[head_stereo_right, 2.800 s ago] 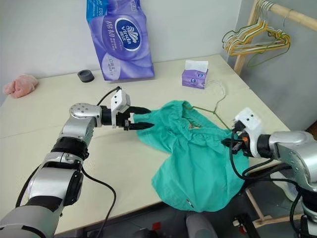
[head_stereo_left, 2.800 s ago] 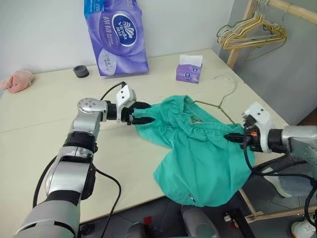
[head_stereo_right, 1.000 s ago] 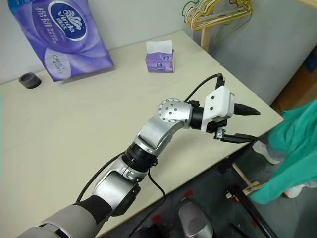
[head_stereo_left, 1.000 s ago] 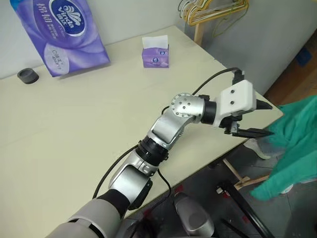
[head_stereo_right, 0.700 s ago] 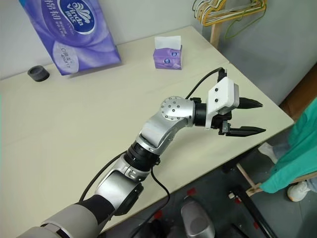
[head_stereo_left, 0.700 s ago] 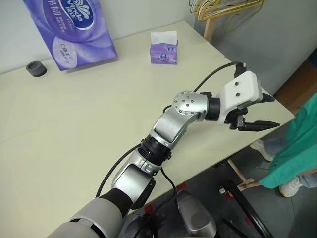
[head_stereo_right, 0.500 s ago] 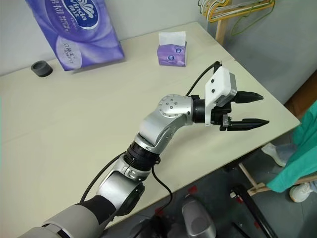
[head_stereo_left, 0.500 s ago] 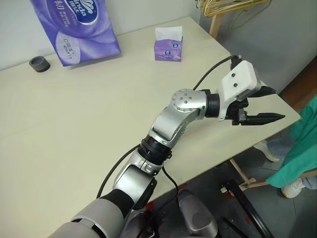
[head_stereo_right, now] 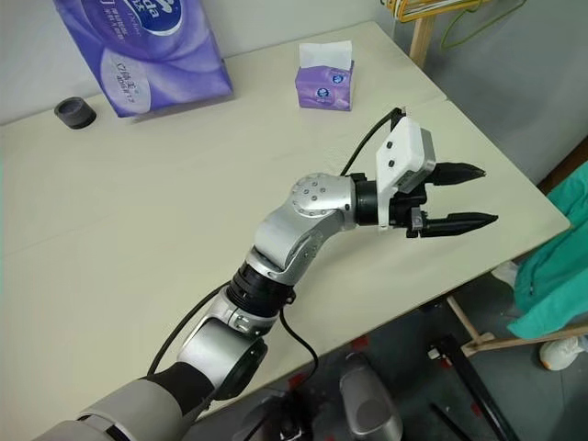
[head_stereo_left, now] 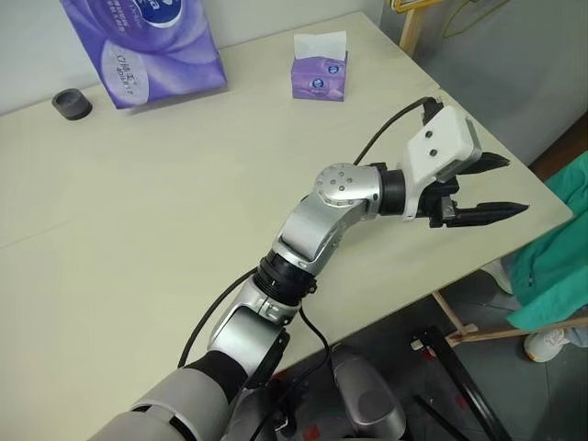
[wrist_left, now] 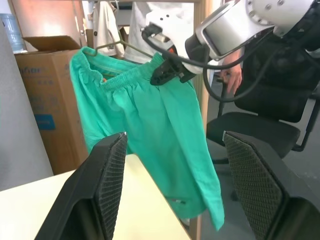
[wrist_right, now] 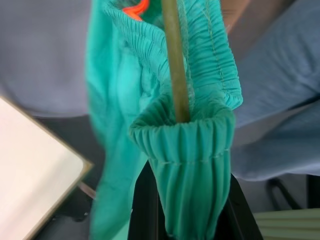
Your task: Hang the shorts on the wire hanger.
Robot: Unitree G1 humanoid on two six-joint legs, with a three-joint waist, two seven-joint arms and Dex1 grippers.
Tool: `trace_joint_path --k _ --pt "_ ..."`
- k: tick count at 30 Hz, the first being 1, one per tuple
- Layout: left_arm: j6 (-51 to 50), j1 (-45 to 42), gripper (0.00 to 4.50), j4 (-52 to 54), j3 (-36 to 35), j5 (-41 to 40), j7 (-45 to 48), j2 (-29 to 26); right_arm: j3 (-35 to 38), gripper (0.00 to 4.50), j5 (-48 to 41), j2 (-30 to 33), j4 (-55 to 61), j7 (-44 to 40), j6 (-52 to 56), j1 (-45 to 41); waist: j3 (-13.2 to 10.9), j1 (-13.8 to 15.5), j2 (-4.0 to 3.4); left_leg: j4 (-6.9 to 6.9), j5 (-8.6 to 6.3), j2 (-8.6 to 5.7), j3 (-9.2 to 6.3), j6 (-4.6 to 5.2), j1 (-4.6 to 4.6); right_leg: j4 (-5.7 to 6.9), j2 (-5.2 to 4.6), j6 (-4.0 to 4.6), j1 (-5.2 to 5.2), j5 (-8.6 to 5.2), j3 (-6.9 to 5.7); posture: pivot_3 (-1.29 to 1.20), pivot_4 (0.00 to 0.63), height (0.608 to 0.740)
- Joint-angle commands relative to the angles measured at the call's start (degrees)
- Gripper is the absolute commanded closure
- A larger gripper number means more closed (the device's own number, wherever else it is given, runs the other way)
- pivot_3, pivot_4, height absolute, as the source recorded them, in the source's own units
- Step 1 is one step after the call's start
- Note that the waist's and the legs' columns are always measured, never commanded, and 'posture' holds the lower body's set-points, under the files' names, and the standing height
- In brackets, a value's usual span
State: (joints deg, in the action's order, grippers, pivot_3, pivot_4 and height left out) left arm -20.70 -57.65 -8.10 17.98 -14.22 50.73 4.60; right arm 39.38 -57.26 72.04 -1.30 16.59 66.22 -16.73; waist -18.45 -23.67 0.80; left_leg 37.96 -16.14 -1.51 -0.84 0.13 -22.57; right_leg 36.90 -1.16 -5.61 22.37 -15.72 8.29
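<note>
The teal-green shorts (wrist_left: 150,115) hang in the air past the table's right edge, also seen at the picture's edge as the shorts (head_stereo_left: 559,248). My right gripper (wrist_left: 167,75) is shut on their gathered waistband (wrist_right: 192,150), which is bunched between its black fingers (wrist_right: 145,210). The olive wire hanger (wrist_right: 174,60) runs into that fold, and its wire (wrist_left: 122,44) shows above the waistband. My left gripper (head_stereo_left: 513,185) is open with nothing in it. It points level toward the shorts, over the table's right edge and well short of the cloth.
On the cream table (head_stereo_left: 138,202) stand a purple tissue-roll pack (head_stereo_left: 152,50), a small purple tissue box (head_stereo_left: 320,72) and a black round cap (head_stereo_left: 71,103). A wooden rack post (head_stereo_right: 423,37) rises behind. Beyond the shorts are a cardboard box (wrist_left: 42,85), a black chair (wrist_left: 260,130) and a person's hand (wrist_left: 232,75).
The shorts and hanger have left the tabletop and now hang off its right side in my right gripper. The camera has swung right. My left gripper stays open and has moved far sideways and up.
</note>
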Motion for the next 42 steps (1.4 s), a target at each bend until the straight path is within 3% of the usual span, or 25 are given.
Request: trace_joint_path --k 1,6,12,23,30,42 --pt "0.5 -0.3 1.26 3.4 1.0 -0.9 1.4 0.2 9.7 4.50 1.6 -1.4 8.0 1.9 4.9 -1.3 0.0 0.1 -0.03 0.01 0.00 -0.01 -0.02 0.00 -0.02 0.00 -0.01 -0.01 0.00 0.00 -0.01 -0.48 0.354 0.740" --pt "0.0 -0.7 1.26 3.8 1.7 -2.4 4.9 -0.5 17.4 4.50 -0.7 -5.6 17.7 3.0 15.8 -3.4 0.0 0.0 -0.08 0.01 0.00 -0.03 -0.03 0.01 -0.05 -0.03 -0.03 -0.04 0.00 0.01 -0.02 -0.50 0.346 0.740" --pt "0.5 -1.4 1.26 2.7 1.8 -2.4 5.4 0.2 21.4 4.50 8.2 -7.1 17.1 4.2 20.1 -8.0 0.1 -0.1 -0.18 0.01 0.00 -0.04 -0.02 0.01 -0.05 -0.03 -0.03 -0.05 0.02 0.01 -0.01 -0.52 0.341 0.740" --pt "2.2 -2.5 1.26 1.3 1.5 -1.4 5.0 0.6 16.6 4.50 21.0 -9.8 1.3 -0.5 26.1 -24.2 0.2 -0.6 -0.36 -0.01 -0.01 -0.04 0.06 0.02 0.00 0.00 -0.04 -0.04 0.04 0.03 0.06 -0.49 0.322 0.740" --pt "3.7 -2.3 1.26 0.3 0.7 -1.6 4.9 0.3 11.4 4.50 24.7 -9.4 -3.6 -7.4 26.3 -26.2 0.3 -0.6 -0.43 0.01 -0.01 -0.06 0.09 0.02 0.01 0.03 -0.06 -0.04 0.04 0.09 0.10 -0.46 0.298 0.740" --pt "3.6 -3.4 1.26 0.2 -3.1 -5.1 4.7 1.1 11.4 4.50 31.5 -13.5 -1.8 -13.5 24.6 -23.8 0.4 -0.2 -0.44 0.04 0.00 -0.04 -0.01 0.02 -0.01 0.09 -0.06 0.13 0.04 0.28 0.00 -0.42 0.268 0.740"
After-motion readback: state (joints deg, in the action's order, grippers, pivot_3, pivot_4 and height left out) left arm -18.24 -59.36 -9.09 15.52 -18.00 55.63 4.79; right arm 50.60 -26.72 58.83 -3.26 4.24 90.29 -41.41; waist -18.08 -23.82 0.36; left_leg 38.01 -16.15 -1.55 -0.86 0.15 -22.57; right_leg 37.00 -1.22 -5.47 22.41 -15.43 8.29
